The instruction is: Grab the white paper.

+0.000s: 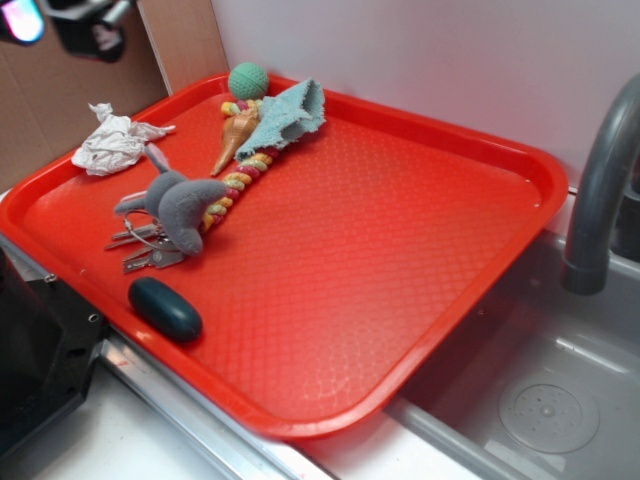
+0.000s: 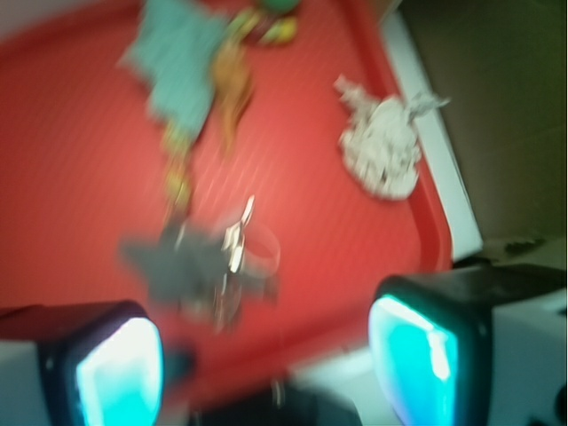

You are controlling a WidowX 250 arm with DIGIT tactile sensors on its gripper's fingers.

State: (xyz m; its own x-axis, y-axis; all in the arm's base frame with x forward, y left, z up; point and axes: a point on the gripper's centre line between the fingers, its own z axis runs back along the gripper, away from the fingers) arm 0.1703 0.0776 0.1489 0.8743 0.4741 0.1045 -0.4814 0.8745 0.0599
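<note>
The white paper [image 1: 115,140] is a crumpled wad lying at the far left corner of the red tray [image 1: 420,250], close to the rim. My gripper [image 1: 60,25] hangs high above that corner, only partly in the exterior view. In the blurred wrist view the paper [image 2: 383,146] lies ahead and to the right, well away from my gripper [image 2: 275,364]. Its two cyan-lit fingers [image 2: 120,373] stand wide apart with nothing between them, so it is open.
A grey plush toy [image 1: 180,203] lies on a set of keys [image 1: 150,250]. A dark teal oval [image 1: 165,308] sits at the near rim. A teal cloth [image 1: 285,115], green ball [image 1: 248,80] and braided rope [image 1: 240,180] lie further back. A sink [image 1: 540,400] and faucet [image 1: 600,190] are at right.
</note>
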